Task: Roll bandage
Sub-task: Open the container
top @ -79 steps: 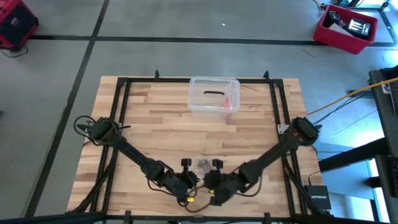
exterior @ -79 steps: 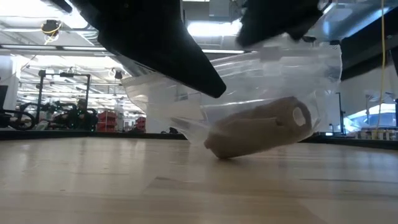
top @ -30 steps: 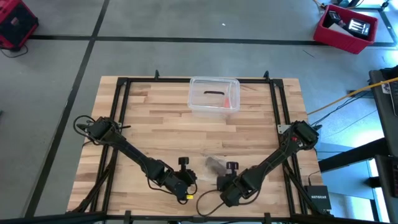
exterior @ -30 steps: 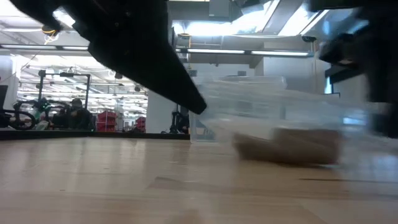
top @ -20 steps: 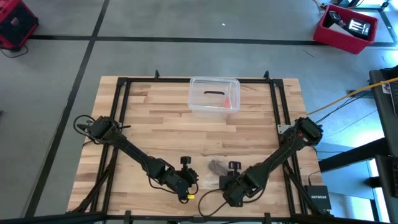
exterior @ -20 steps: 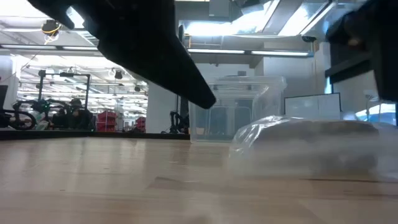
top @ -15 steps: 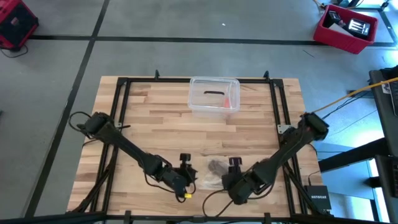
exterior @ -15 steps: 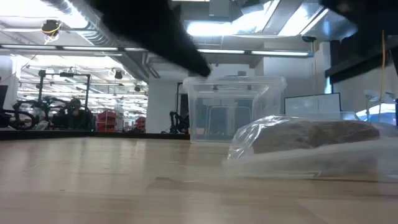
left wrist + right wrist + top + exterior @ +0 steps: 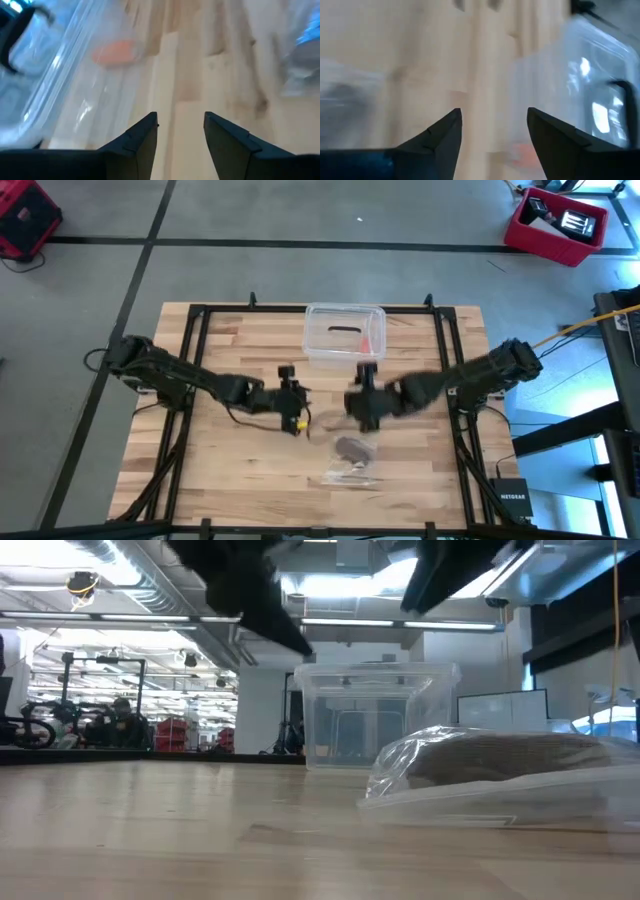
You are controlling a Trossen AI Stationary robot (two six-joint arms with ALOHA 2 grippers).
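The bandage (image 9: 350,447) is a small brown roll inside a clear plastic bag (image 9: 343,473) that lies flat on the table, near the middle of its near half. It also shows in the low view (image 9: 500,758). My left gripper (image 9: 297,408) hangs open and empty above the table's middle, left of the bag and farther back. My right gripper (image 9: 356,404) hangs open and empty beside it, just beyond the bag. Both wrist views show open fingers over bare wood, for the left gripper (image 9: 180,127) and the right gripper (image 9: 494,125).
A clear plastic box (image 9: 345,333) with a small orange thing (image 9: 114,51) and a dark thing inside stands at the table's far middle, just beyond both grippers. A black frame (image 9: 200,315) runs around the table top. Bare wood lies left and right of the bag.
Both grippers have left the table's near edge, risen and swung toward the far edge, to in front of the clear box. The bag with the bandage has settled flat on the table and lies still, clear of both grippers.
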